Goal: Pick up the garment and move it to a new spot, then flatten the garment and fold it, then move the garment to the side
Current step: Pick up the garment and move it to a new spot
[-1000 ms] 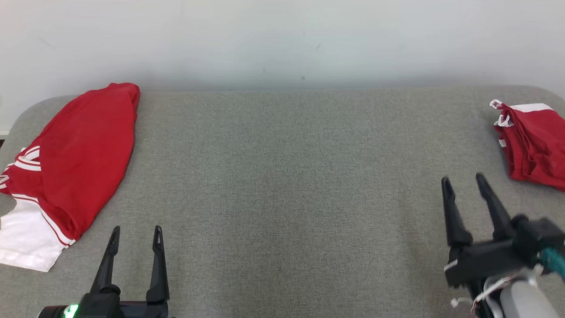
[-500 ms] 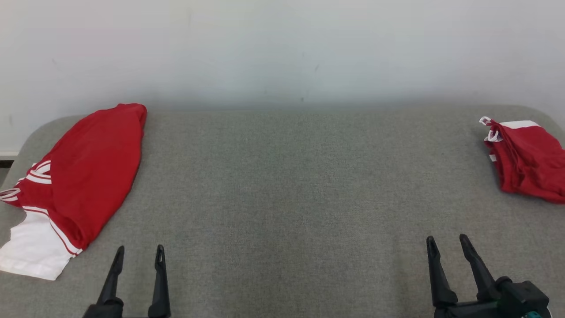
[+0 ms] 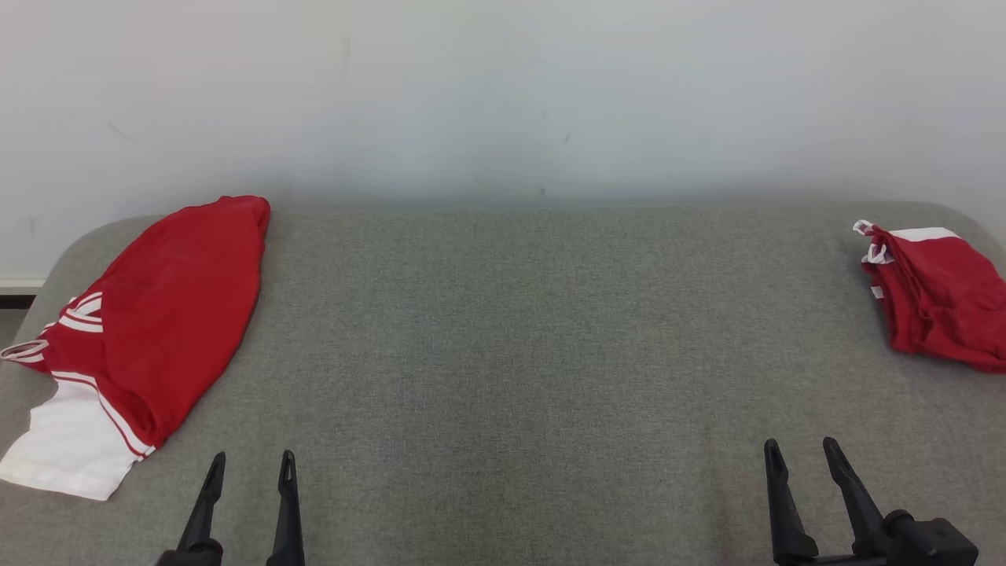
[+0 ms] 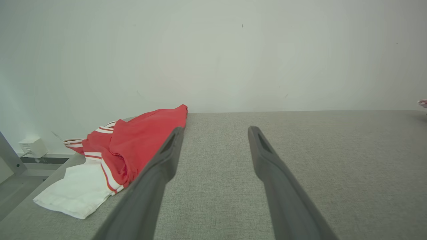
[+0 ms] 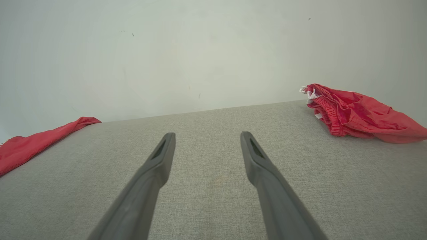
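Across the lower edge of the head view, both pincers sit low over the grey woven fabric-covered tabletop (image 3: 511, 354), fingers pointing away toward the plain white wall (image 3: 503, 94). Left gripper (image 3: 253, 457) at lower left: its two dark fingers are spread apart with bare cloth between them, gripping nothing; the left wrist view confirms a wide gap (image 4: 216, 130). Right gripper (image 3: 800, 444) at lower right: also spread wide and empty, same in the right wrist view (image 5: 207, 135), nothing touching the fingers. Red jersey-like garment with white stripes and a white panel (image 3: 173, 306) lies at the table's far left, laid fairly flat and doubled over, the white panel end nearest the robot and close to the left edge, the red end reaching back to the wall. It is near the left gripper but apart from it; in the left wrist view it lies left of the left finger (image 4: 146, 136), and in the right wrist view its red end shows at far left (image 5: 33, 141). Crumpled red garment (image 5: 357, 115) with white trim and a gathered waistband (image 3: 939, 303) sits bunched at the far right edge, well apart from the right gripper; in the right wrist view it is up and to the right of the fingers. Middle of the table between the two garments is bare cloth. Small white box (image 4: 32, 146) sits low by the wall beyond the table's left end.
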Controlling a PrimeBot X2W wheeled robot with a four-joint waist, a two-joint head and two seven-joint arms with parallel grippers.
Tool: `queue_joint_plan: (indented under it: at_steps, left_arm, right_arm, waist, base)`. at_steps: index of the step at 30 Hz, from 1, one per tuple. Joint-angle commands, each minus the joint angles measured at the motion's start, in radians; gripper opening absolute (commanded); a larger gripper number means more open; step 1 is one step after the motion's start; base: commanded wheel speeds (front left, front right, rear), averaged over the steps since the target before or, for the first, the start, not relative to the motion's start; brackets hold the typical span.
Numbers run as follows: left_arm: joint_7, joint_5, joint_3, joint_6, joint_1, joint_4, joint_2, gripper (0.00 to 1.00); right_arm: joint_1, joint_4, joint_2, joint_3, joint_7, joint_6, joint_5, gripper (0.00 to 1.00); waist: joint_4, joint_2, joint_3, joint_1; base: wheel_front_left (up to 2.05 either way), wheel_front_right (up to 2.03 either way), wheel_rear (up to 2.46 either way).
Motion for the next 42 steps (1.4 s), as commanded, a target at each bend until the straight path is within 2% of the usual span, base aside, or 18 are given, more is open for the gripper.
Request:
queue_joint_plan:
  at_steps: [1,7,12,15,32,37,42]
  left_arm:
    - [-0.003,0.010,0.001,-0.006,0.012,0.002,-0.001,1.00]
    - [-0.003,0.012,0.003,-0.008,0.010,0.005,-0.003,1.00]
    - [-0.003,0.008,0.012,-0.006,0.000,0.011,-0.004,1.00]
    - [-0.003,0.011,0.014,-0.009,-0.011,0.019,-0.002,1.00]
    - [-0.003,0.006,0.053,-0.006,-0.010,0.060,0.018,1.00]
    - [-0.003,-0.001,0.069,-0.004,-0.006,0.062,0.024,1.00]
    - [-0.003,-0.001,0.084,0.012,0.005,0.036,0.017,1.00]
  right_arm:
    - [0.003,-0.001,0.004,0.000,0.000,-0.002,-0.005,1.00]
    - [0.007,0.002,0.002,0.002,0.002,-0.002,0.002,1.00]
    - [0.010,0.002,0.004,-0.006,0.002,-0.002,0.007,1.00]
    - [0.013,0.000,0.004,-0.012,0.003,-0.002,0.010,1.00]
    - [0.005,0.023,0.021,-0.008,0.001,-0.002,0.019,1.00]
    - [0.003,0.030,0.023,0.004,0.000,-0.002,0.021,1.00]
    - [-0.019,0.032,0.021,0.026,-0.001,-0.002,0.023,1.00]
  waist:
    - [0.001,0.0000,0.000,0.0001]
    - [0.009,0.0000,0.001,0.0001]
    - [0.042,0.0000,0.001,0.0001]
    - [0.082,0.0000,0.003,0.0001]
    - [0.403,0.0000,0.004,0.0001]
    - [0.463,0.0000,0.002,0.0001]
    - [0.480,0.0000,0.014,0.0001]
  base:
    - [0.00,0.00,0.00]
    - [0.00,0.00,0.00]
    - [0.00,0.00,0.00]
    - [0.00,0.00,0.00]
    - [0.00,0.00,0.00]
    - [0.00,0.00,0.00]
    - [0.00,0.00,0.00]
